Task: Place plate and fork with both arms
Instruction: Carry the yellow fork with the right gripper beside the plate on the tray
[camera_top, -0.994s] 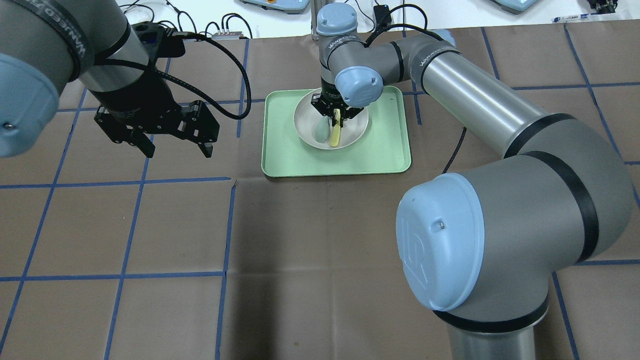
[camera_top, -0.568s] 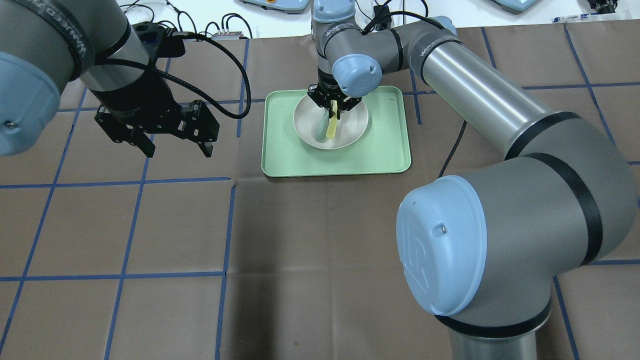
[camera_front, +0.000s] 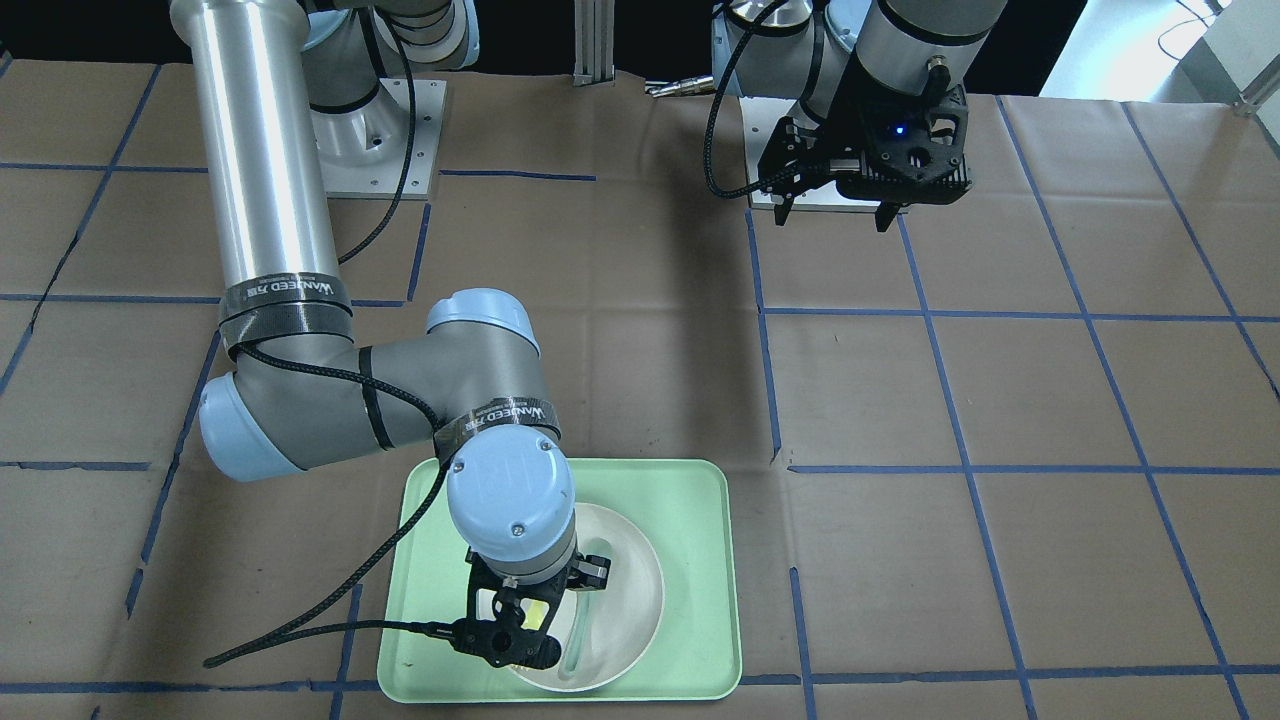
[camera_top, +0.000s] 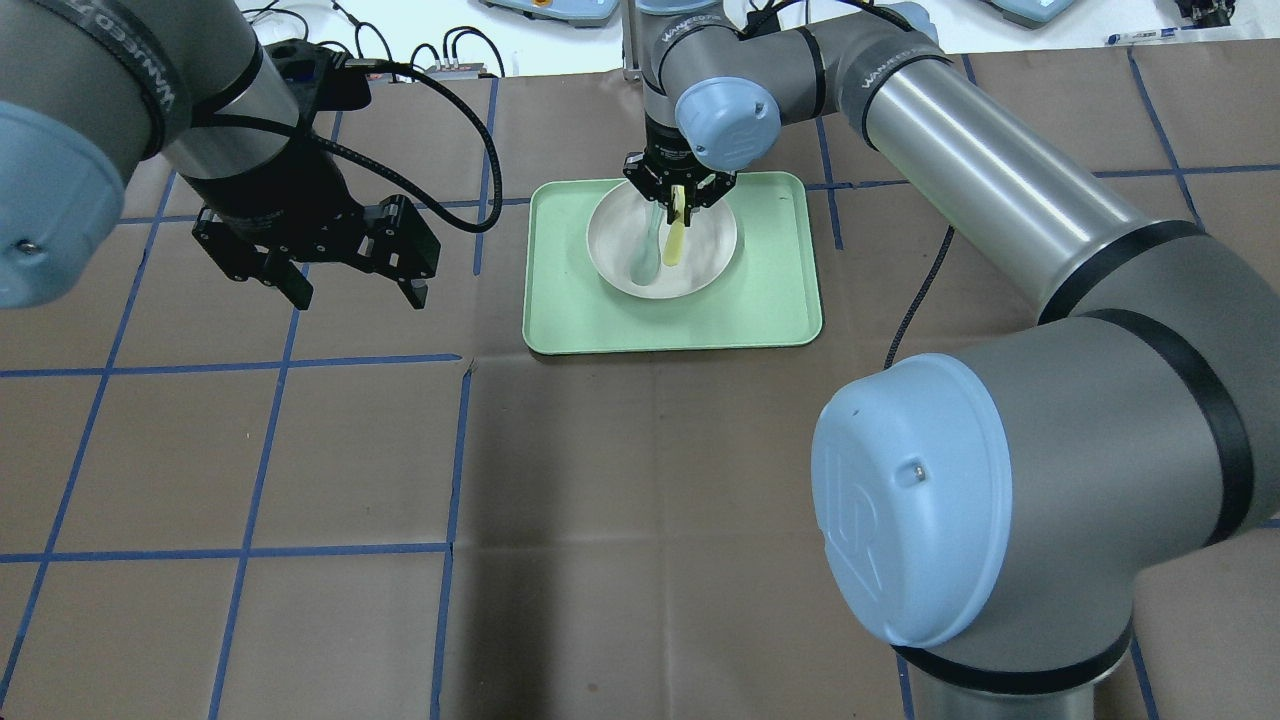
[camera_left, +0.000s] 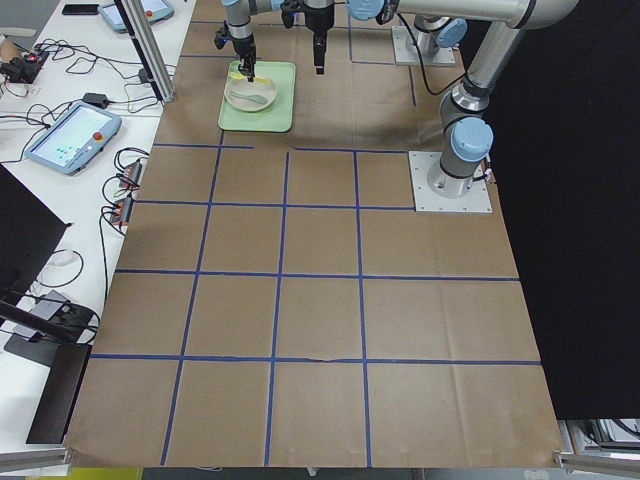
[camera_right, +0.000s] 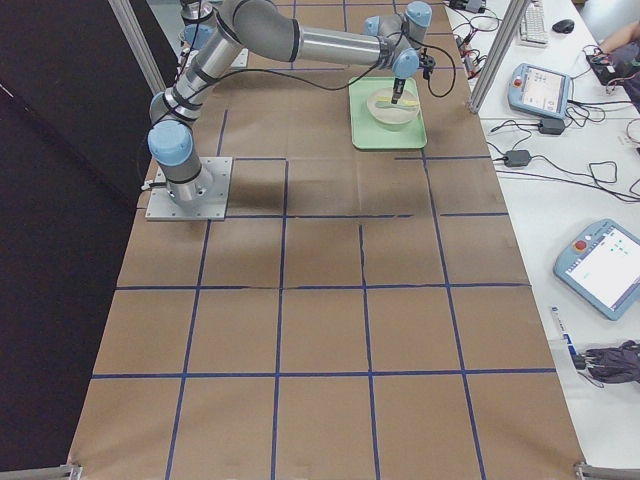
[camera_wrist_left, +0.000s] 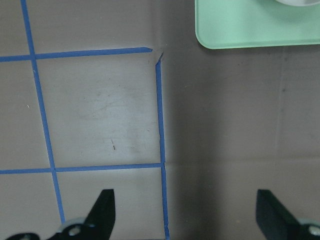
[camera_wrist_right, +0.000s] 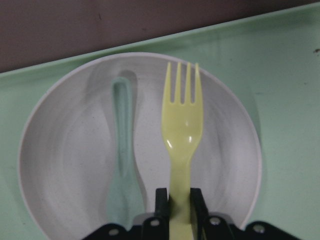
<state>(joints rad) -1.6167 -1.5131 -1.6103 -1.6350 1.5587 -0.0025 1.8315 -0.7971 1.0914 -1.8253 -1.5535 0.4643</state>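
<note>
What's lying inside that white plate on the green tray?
A grey-green spoon lies in the plate. The right gripper holds a yellow fork over it; contact is unclear. The gripper covers the plate's part beneath it.

The plate (camera_top: 712, 258) sits in the tray (camera_top: 770, 300) on the desk (camera_top: 600, 500); the spoon (camera_top: 645, 256) lies in the plate; the fork (camera_top: 676, 240), in the right pincer (camera_top: 680, 203), hangs just right of it, seemingly lifted.
</note>
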